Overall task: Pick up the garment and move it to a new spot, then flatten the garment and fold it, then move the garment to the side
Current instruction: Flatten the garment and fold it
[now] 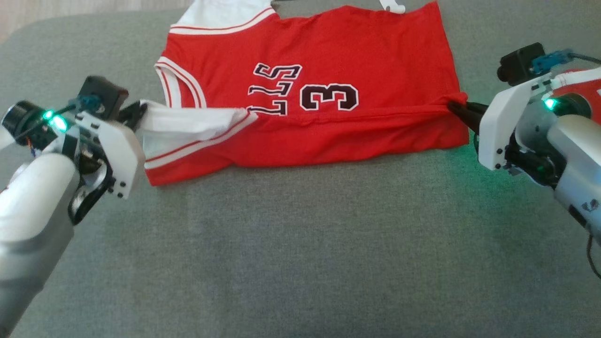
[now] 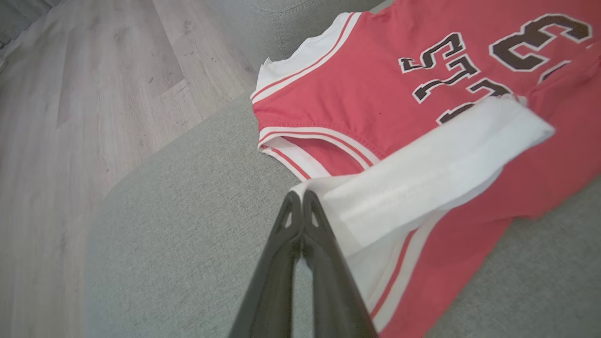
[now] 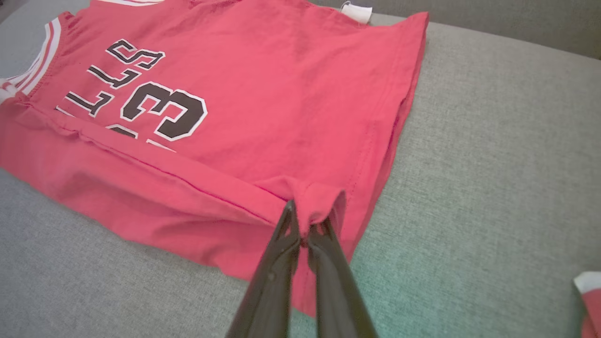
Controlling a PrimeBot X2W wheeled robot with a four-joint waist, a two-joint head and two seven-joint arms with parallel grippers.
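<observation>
Grey sofa (image 1: 300, 244) held jersey (image 1: 328, 61) flat, first fold underway; left fingers (image 2: 277, 263) clamped its white trim, right fingers (image 3: 270, 281) its hem corner; further folding, side move not yet done.

Grey cushion (image 1: 300, 263), pale wooden floor (image 2: 70, 117)

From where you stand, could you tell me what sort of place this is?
Probably a living room: a grey upholstered sofa cushion, pale wood-plank floor beside it, a red jersey lying on top.
</observation>
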